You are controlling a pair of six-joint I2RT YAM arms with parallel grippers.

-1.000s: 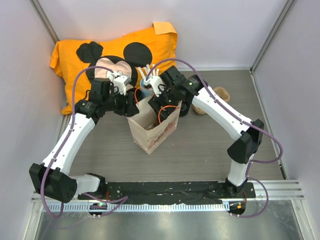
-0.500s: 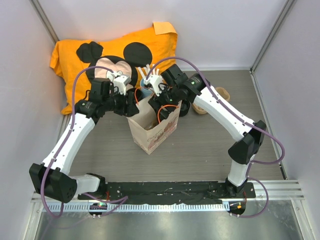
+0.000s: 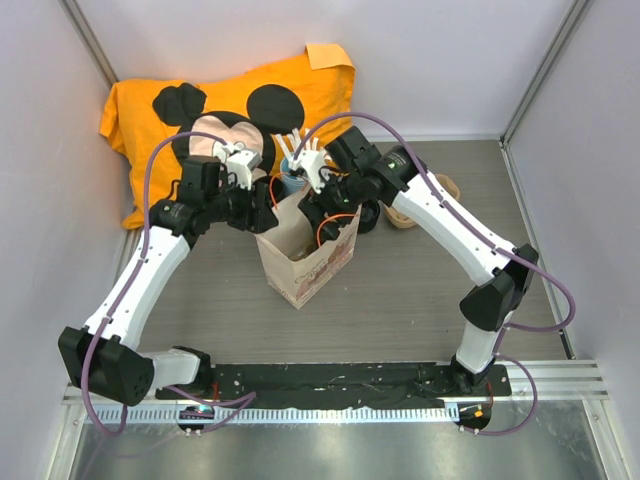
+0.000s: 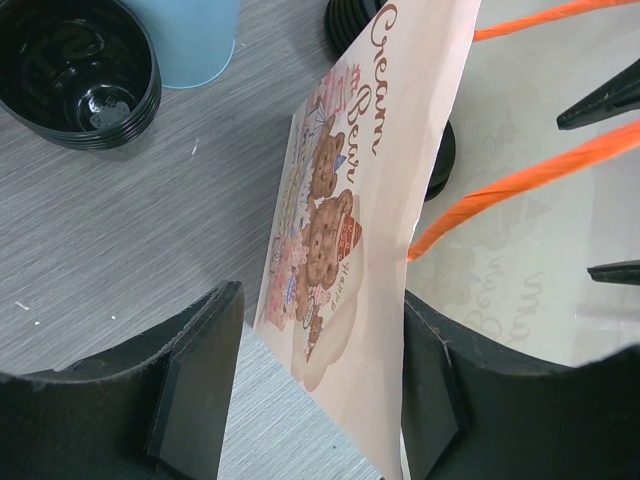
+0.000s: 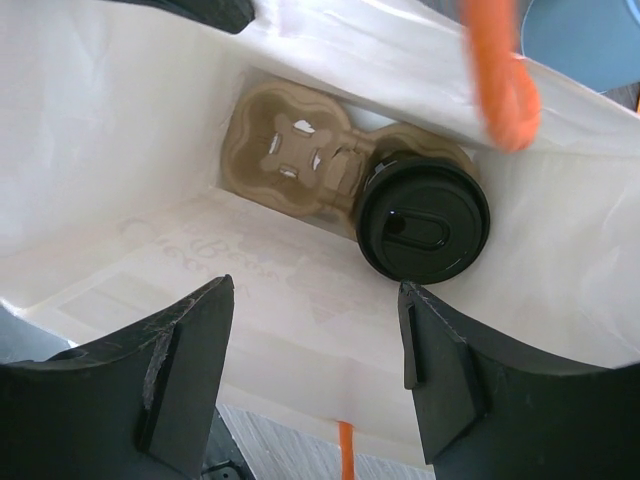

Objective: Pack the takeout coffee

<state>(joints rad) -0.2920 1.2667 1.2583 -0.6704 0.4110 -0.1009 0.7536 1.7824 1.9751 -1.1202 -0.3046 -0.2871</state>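
Paper bag stands upright and open at mid-bench, with printed bear artwork on its outer wall. The takeout coffee is inside the bag at the bottom, black ridged lid up, seated at one end of a tan pulp carrier and close against the bag wall. It is not visible from the top camera. Right tool hovers over the bag mouth, fingers spread, gripping nothing, with the cup below and between them. Left tool is at the bag's left rim, fingers apart and straddling the paper wall, one outside and one inside; cannot tell whether the pads touch the paper. Orange cord handle hangs across the opening. Blue cup of white sticks stands just beyond the bag's far side, a black ring-shaped piece beside it. Orange cloth with black round patches lies far left.
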